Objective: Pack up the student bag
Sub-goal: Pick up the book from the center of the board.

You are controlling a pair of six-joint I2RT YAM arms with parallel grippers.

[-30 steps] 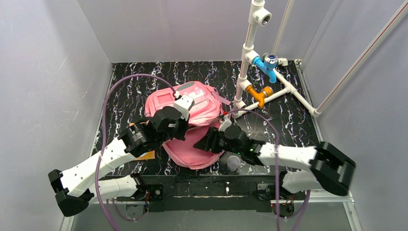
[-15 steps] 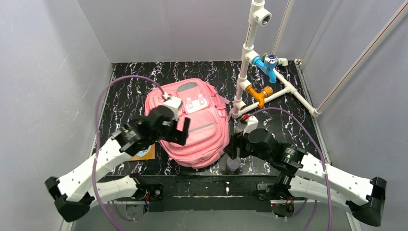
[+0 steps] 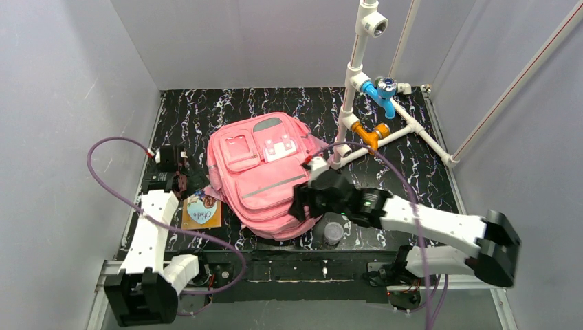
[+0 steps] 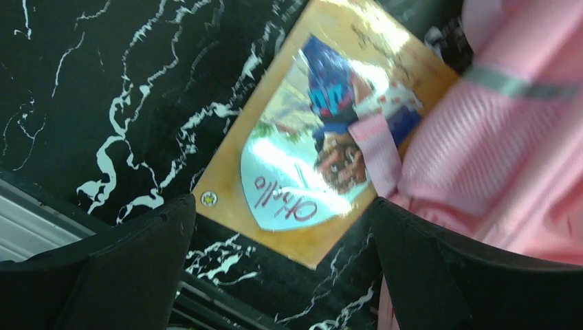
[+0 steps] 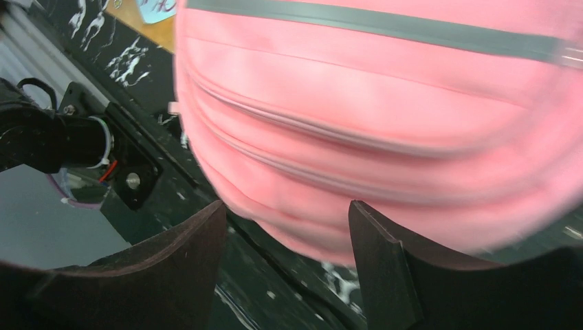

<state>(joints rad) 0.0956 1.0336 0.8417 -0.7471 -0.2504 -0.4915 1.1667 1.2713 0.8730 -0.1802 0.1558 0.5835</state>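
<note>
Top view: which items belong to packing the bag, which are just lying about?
Job: pink student bag; orange-edged book beside it, likely to pack; clear container, maybe.
Lying about: white pipe frame with blue and orange fittings.

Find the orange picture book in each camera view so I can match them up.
Top external: the orange picture book lies flat just left of the student bag, by its near corner.
Left wrist: the book fills the middle, between the open jaws.
Right wrist: only a sliver of the book at the top left.
Shared landmark: the student bag, at right in left wrist, filling right wrist.
</note>
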